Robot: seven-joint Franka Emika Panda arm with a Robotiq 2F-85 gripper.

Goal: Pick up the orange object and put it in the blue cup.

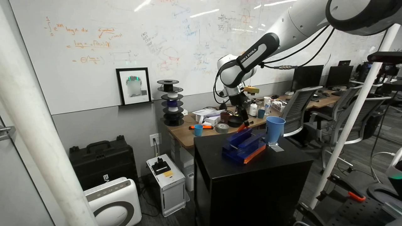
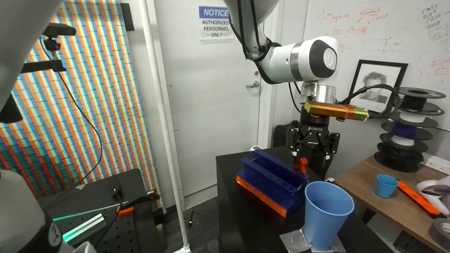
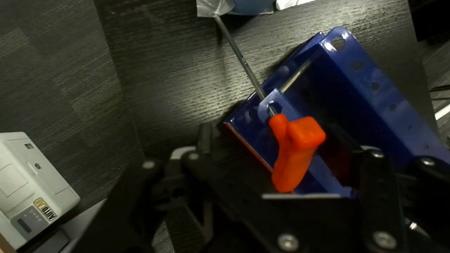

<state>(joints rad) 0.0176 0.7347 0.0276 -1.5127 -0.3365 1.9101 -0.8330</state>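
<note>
The orange object is an orange-red handle with a thin metal shaft, in the wrist view [image 3: 295, 154] and in both exterior views [image 1: 242, 127] [image 2: 301, 165]. It lies on one end of the dark blue block, its shaft pointing toward the blue cup. The blue cup stands upright in both exterior views [image 1: 274, 129] [image 2: 325, 218]; only its base shows at the top of the wrist view [image 3: 251, 5]. My gripper [image 1: 246, 121] [image 2: 313, 164] [image 3: 272, 136] points down over the handle. Its fingers are apart, with the handle between them and gaps on both sides.
The dark blue block [image 1: 241, 147] [image 2: 270, 182] [image 3: 386, 95] sits beside the cup on a black cabinet [image 1: 216, 169]. Clear tape [image 1: 276, 147] lies at the cup's base. A wooden desk [image 1: 180, 133] behind holds a smaller blue cup [image 1: 198, 130], a tape roll [image 1: 222, 128] and clutter.
</note>
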